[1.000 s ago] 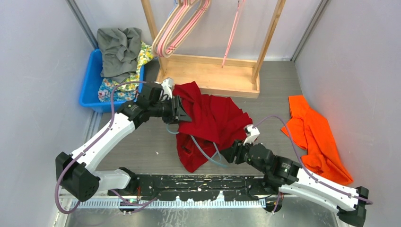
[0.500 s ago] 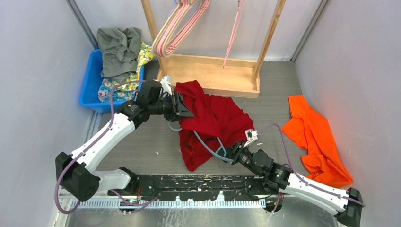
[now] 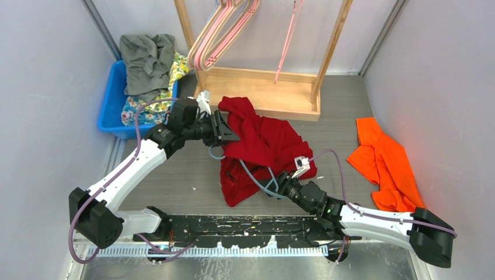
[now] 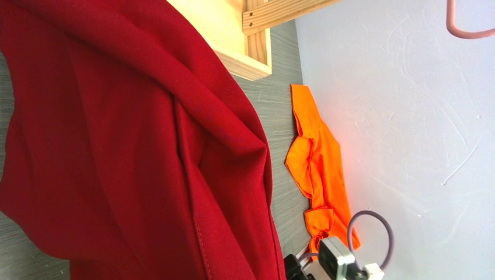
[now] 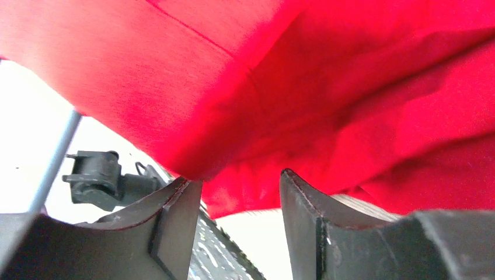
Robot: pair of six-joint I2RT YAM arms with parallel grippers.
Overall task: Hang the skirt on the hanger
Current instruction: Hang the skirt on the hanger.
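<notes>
The red skirt [image 3: 265, 143] lies crumpled in the middle of the grey surface [image 3: 192, 175], just in front of the wooden rack [image 3: 262, 93], its far corner touching the rack's base. A pale blue hanger [image 3: 252, 181] is tangled in the skirt's near folds, its wire showing against the cloth and partly under it.

The left tool [image 3: 227, 131] meets the skirt's left upper edge. Its fingers are buried in fabric and do not show in the left wrist view, but the cloth rises to it in a ridge and drapes straight off the camera, so it appears to be pinching the skirt.

The right tool [image 3: 279, 188] sits low at the skirt's near edge, beside the hanger's lower bar. In the right wrist view its two dark fingers [image 5: 175, 221] stand spread, with a clear gap between them. The red cloth hangs just beyond the tips, one fold brushing the left tip, and nothing is gripped. A thin grey bar [image 5: 55, 154] passes outside the fingers on the left.

Pink hangers [image 3: 219, 41] hang from the rack's rail. At the far left a blue bin [image 3: 111, 105] holds a grey garment [image 3: 146, 58] and a floral cloth [image 3: 135, 109]. An orange garment [image 3: 388, 169] lies spread on the surface against the right wall, well apart from the skirt.
</notes>
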